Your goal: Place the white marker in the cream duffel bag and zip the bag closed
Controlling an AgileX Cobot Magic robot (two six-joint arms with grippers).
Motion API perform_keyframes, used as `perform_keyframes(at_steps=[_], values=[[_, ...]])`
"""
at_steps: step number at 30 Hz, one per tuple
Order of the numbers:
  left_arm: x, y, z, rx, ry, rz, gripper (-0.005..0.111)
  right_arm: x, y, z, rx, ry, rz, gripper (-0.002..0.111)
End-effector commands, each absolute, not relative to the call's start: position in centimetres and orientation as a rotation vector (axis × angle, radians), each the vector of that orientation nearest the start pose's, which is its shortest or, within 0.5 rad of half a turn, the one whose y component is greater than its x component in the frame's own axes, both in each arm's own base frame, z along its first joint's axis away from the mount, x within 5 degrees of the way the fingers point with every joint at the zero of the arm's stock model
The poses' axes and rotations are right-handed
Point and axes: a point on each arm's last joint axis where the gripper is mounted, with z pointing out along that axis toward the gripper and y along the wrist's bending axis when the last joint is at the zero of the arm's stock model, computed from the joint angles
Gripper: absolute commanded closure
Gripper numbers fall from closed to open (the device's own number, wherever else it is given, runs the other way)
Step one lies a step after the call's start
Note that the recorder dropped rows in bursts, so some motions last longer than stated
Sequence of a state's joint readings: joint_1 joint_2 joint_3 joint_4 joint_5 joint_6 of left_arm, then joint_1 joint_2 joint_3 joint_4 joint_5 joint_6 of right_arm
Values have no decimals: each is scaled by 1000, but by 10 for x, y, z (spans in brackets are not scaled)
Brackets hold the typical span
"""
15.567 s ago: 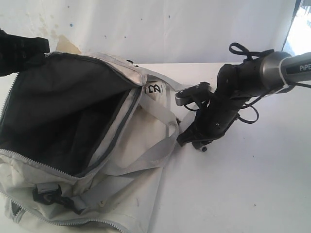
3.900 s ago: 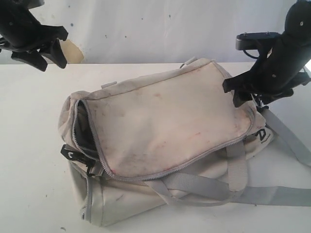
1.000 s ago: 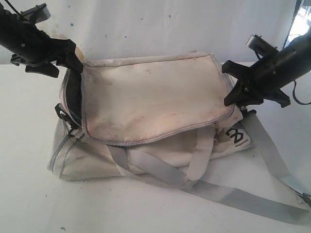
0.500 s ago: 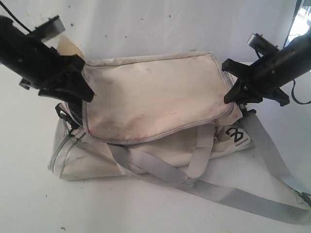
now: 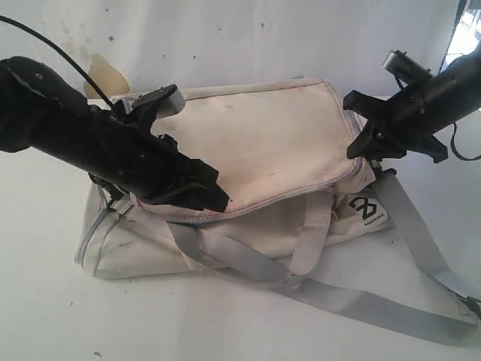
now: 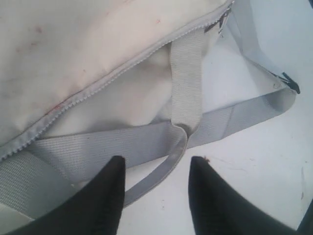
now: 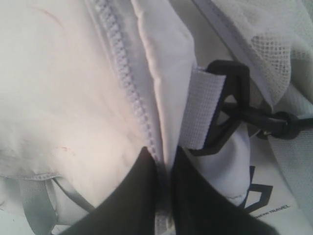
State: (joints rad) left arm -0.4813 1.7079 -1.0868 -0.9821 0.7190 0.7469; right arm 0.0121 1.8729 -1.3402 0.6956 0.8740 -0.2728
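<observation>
**Left pincer** (image 6: 156, 164): the black fingers are held about half apart over a grey strap (image 6: 188, 78), and nothing is seen gripped between them. It is poised at the front zipper (image 6: 98, 81) of the bag (image 5: 263, 143).

**Right pincer** (image 7: 164, 152): it is closed on the zipper trim at the bag's other end, beside a black buckle (image 7: 232, 71).

The bag lies on the white table (image 5: 75, 323) with its flap laid down and the front zipper unclosed. The marker is seen in no view, and whether it is inside cannot be told.

The bag is judged soft, limp and light. It is made of stained off-white cloth, flat woven webbing and fine zipper teeth. The cloth is expected to bunch when pulled, so the trim is best held taut at one end while the slider is taken. The slider itself cannot be made out.
</observation>
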Motion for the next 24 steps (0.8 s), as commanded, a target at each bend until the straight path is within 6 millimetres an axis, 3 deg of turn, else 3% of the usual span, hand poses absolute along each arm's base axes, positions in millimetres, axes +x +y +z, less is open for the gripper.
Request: perform_keyframes(at_steps=[1,7,14,24], values=[[274,-214,226,755,2481,-1002,64,386,48,220,140,2703,758,108],[281,-217,223,728,2426,-1002,64,384,49,220,123,2726,775,108],[269,-273,208,913,2087,-1196,64,384,49,220,123,2727,779,108],[269,-296,176,1005,2049,-1190,64,384,49,220,126,2722,775,108]])
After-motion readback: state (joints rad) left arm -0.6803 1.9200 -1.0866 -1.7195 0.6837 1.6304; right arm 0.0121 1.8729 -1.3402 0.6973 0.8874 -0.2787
